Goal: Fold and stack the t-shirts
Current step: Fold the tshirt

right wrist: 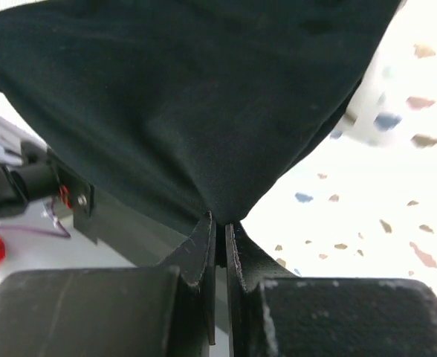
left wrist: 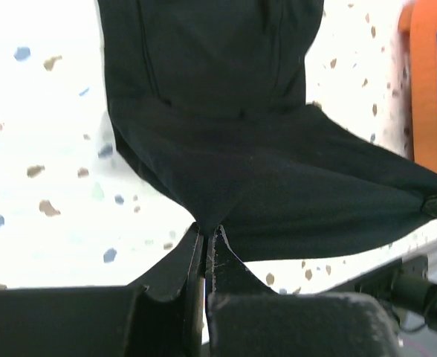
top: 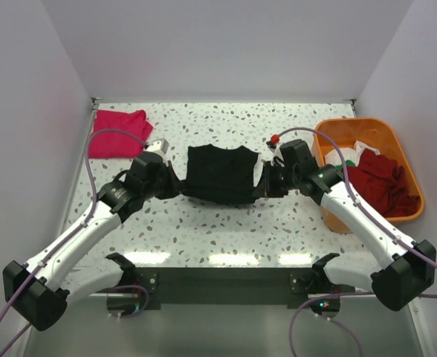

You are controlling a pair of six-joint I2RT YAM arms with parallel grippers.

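Observation:
A black t-shirt (top: 220, 174) lies mid-table, stretched between both arms with its near edge lifted. My left gripper (top: 177, 183) is shut on the shirt's left near corner; in the left wrist view the gripper (left wrist: 206, 232) pinches black cloth (left wrist: 263, 163). On the right side, my right gripper (top: 261, 184) is shut on the other near corner, and in the right wrist view the gripper (right wrist: 220, 222) has the black cloth (right wrist: 181, 104) pulled taut into it. A folded bright pink-red t-shirt (top: 118, 132) rests at the far left. Dark red t-shirts (top: 382, 182) fill the tub.
The orange tub (top: 397, 146) stands at the right edge with a bit of white cloth (top: 363, 147) inside. Its orange side (left wrist: 430, 82) shows in the left wrist view. White walls close the back and sides. A dark bar runs along the near table edge (top: 226, 279).

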